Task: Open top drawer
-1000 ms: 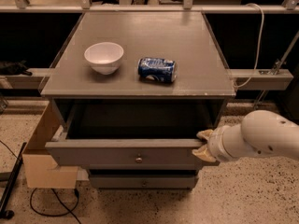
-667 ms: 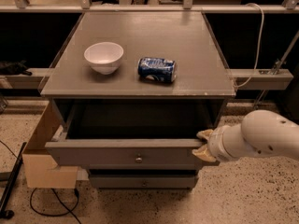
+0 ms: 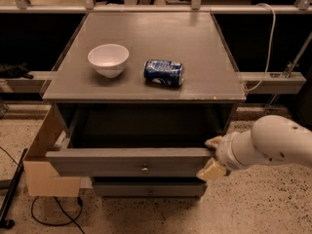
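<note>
The top drawer is a wide grey front with a small round metal knob at its centre. It stands pulled out from the grey cabinet, and its dark interior shows. My gripper comes in from the right on a white arm. Its tan fingers sit at the drawer front's right end, one above the top edge and one below. A narrower lower drawer front stays closed beneath.
A white bowl and a blue can lying on its side rest on the cabinet top. A cardboard box stands on the floor at the left. Black cables lie on the speckled floor. A rail runs behind.
</note>
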